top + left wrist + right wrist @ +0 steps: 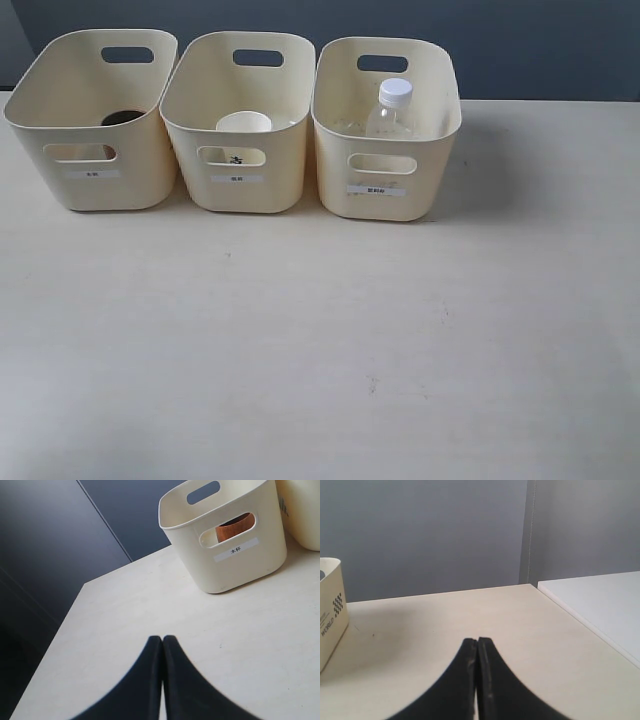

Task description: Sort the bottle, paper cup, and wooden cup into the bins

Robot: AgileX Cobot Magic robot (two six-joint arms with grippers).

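Note:
Three cream bins stand in a row at the back of the table in the exterior view. The left bin point(60, 110) holds the dark brown wooden cup point(122, 117), whose brown side also shows through the handle cut-out point(234, 527). The paper cup point(244, 123) sits in the middle bin point(190, 100). Inside the right bin point(440, 110) the clear bottle point(391, 108) stands upright with its white cap on. Neither arm appears in the exterior view. My left gripper point(162, 639) is shut with nothing in it, over bare table short of the left bin point(260, 555). My right gripper point(477, 641) is shut and empty too.
A dark wall runs behind the bins. The cream table point(320, 350) stretches in front of them. In the right wrist view a bin's side point(330, 615) shows at one edge and a white surface point(600, 605) adjoins the table on the other.

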